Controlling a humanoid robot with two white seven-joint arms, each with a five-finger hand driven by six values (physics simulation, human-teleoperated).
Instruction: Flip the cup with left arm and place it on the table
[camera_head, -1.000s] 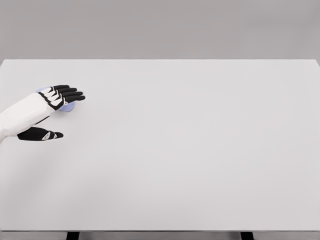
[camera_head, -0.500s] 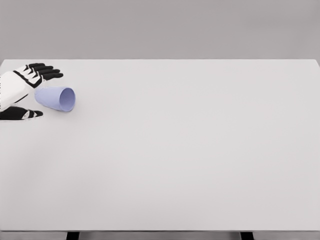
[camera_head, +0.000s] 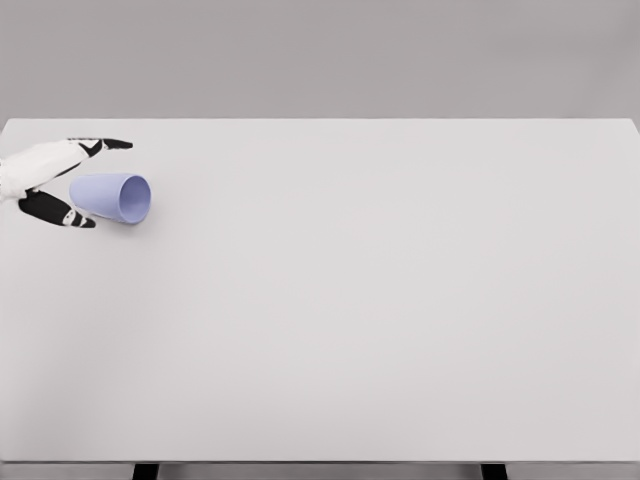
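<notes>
Cup (camera_head: 112, 197): we see it pale lavender, lying sideways, mouth facing right.
Left hand (camera_head: 52, 180): fingers spread apart beside the cup's base, grasping nothing.

Left arm was cut off at frame's left edge behind robot hand (camera_head: 55, 180); tabletop (camera_head: 380, 300) legs barely showed at bottom

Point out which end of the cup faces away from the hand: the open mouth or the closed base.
The open mouth. The lavender cup lies on its side on the table, rim to the right, base toward the left hand, whose open fingers bracket it.
</notes>
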